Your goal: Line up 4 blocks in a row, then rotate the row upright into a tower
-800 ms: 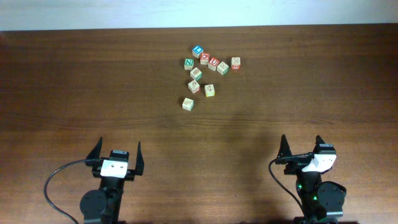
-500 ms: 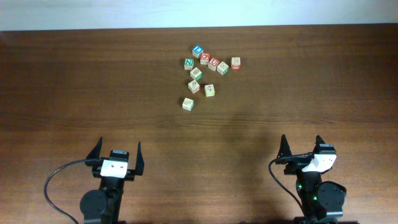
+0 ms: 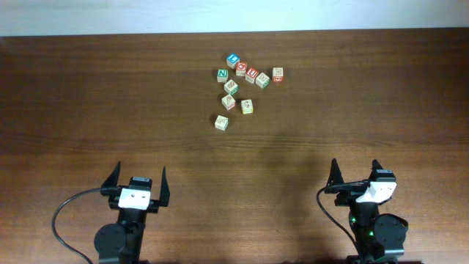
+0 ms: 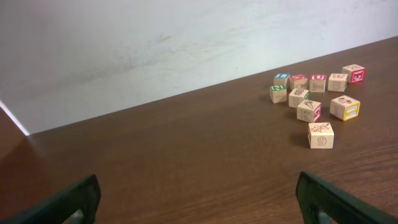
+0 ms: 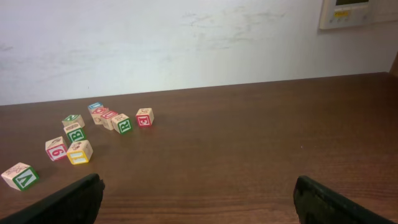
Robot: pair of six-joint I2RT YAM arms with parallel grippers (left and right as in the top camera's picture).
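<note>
Both arms sit at the bottom edge of the overhead view. We note the left gripper [image 3: 139, 171] at lower left, fingers spread wide, nothing between them and touching nothing. The right gripper [image 3: 355, 167] at lower right stands just as wide and just as empty. In each wrist view the dark fingertips show only in the bottom corners, with bare table [image 3: 88, 110] between them. The blocks [image 3: 229, 102], four pale cubes, lie loosely grouped in the upper centre of the overhead view, well apart from both grippers. The lowest one sits slightly off on its own. Just above them runs a row of lettered cubes [image 3: 251, 75].
</note>
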